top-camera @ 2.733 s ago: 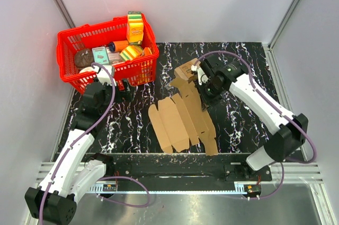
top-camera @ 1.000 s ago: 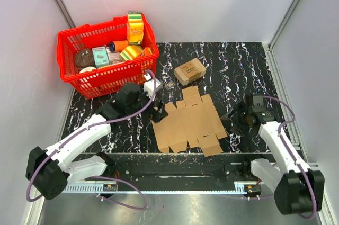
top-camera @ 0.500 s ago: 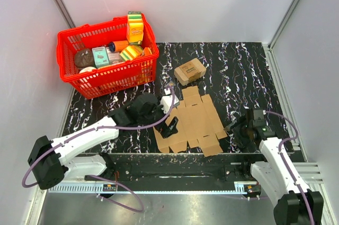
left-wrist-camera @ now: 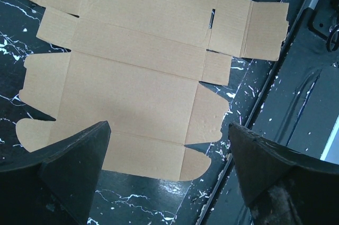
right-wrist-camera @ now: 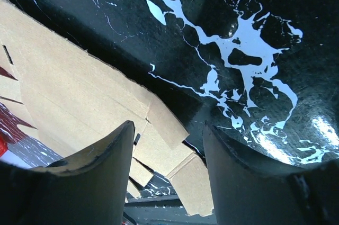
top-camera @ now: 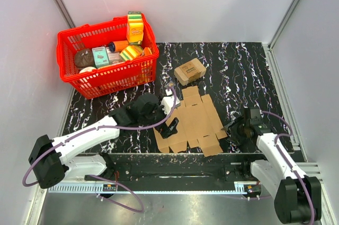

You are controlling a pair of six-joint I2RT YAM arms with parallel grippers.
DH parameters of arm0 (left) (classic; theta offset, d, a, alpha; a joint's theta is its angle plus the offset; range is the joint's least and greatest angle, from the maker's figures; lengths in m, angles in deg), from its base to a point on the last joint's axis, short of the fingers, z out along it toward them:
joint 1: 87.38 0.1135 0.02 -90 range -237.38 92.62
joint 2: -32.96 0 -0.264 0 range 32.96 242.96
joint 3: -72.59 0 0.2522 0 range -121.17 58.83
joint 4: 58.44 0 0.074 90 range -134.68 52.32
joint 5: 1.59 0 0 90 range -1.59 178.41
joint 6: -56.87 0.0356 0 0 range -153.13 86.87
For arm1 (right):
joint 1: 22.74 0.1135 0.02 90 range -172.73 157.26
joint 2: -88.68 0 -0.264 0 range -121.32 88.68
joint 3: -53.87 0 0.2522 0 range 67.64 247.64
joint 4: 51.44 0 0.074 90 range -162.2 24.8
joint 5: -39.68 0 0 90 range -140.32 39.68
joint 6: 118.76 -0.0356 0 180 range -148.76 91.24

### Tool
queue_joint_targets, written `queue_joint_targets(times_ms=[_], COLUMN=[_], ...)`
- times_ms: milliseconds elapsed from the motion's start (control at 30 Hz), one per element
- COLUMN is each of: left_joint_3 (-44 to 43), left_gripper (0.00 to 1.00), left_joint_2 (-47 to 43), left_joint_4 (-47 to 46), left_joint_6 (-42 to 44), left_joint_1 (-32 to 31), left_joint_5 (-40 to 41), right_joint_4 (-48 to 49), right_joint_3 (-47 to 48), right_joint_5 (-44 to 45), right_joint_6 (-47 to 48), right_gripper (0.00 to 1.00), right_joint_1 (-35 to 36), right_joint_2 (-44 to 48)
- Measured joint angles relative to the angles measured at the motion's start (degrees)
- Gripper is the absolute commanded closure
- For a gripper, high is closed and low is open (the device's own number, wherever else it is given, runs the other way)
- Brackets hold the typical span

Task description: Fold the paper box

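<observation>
The left gripper (top-camera: 171, 126) hovers wide open and empty over the nine o'clock edge of the flat paper box (top-camera: 193, 122), near the table (top-camera: 249, 66)'s six o'clock, while the right gripper (top-camera: 237, 129), half open and empty, sits at three o'clock and should slide under a flap.

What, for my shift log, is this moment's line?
paper box: flat, unfolded | left pincer: open, over box | right pincer: open, beside box edge
</observation>
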Motion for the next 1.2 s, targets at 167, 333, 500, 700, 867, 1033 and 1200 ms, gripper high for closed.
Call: queue_joint_targets(times_ms=[167,333,500,700,867,1033,1200], left_joint_3=[-0.22,-0.26,-0.26,-0.26,-0.28,-0.28,-0.28], left_gripper=[0.02,0.01,0.02,0.01,0.01,0.01,0.01], left_joint_2=[0.24,0.24,0.24,0.28,0.63,0.63,0.61], left_joint_4=[0.46,0.59,0.63,0.61,0.66,0.66,0.66], left_joint_6=[0.24,0.31,0.44,0.48,0.5,0.87,1.09], left_joint_1=[-0.15,-0.26,-0.28,-0.28,-0.28,-0.28,-0.28], left_joint_5=[0.04,0.07,0.09,0.11,0.13,0.39,0.48], right_joint_4=[1.22,2.27,6.34,11.23,11.3,10.27,8.72], right_joint_3=[0.0,0.02,-0.94,-3.48,-4.48,-4.26,-2.54], right_joint_5=[-0.92,-1.88,-3.67,-6.38,-6.01,-4.63,-3.72], right_joint_6=[0.26,0.66,0.57,-0.83,-0.24,2.86,7.19], right_gripper=[0.44,0.5,0.57,0.67,0.78,0.9,1.0], right_joint_1=[0.0,0.0,0.0,-0.04,-0.04,-0.04,-0.04], right_joint_2=[-2.21,-3.65,-6.67,-6.16,-1.22,5.03,6.51])
